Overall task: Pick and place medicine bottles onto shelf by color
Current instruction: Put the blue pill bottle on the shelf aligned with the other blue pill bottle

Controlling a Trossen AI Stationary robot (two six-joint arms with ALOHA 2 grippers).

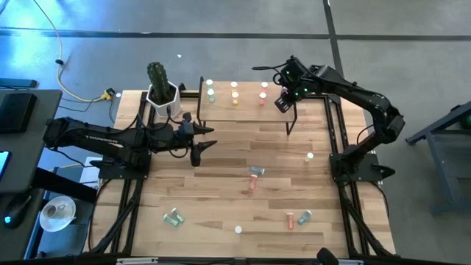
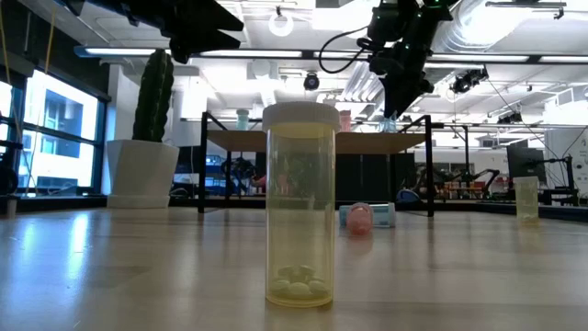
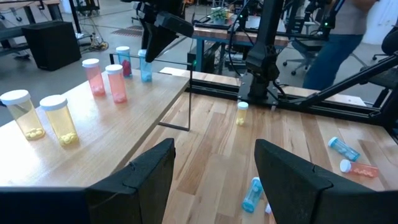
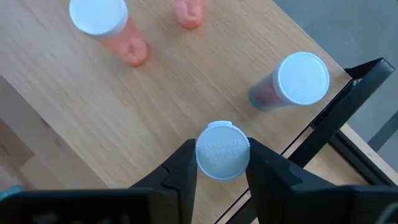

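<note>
Near shelf [image 1: 243,110] edge, right claw [image 4: 222,163] grips bottle [image 4: 222,151]

Pale wood shelf [image 4: 93,106], fine matt grain, edged at right of frame by thin black metal frame. Bottles [image 4: 109,28] are translucent plastic under smooth matt white caps. Centre frame, low view: glossy clear-yellow bottle [image 2: 299,204] on satin wooden tabletop [image 2: 110,267].

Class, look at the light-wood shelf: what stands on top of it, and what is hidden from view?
On the shelf stand yellow bottles, pink bottles and bluish bottles. The right tool grips one bottle's cap, covering its body.
</note>
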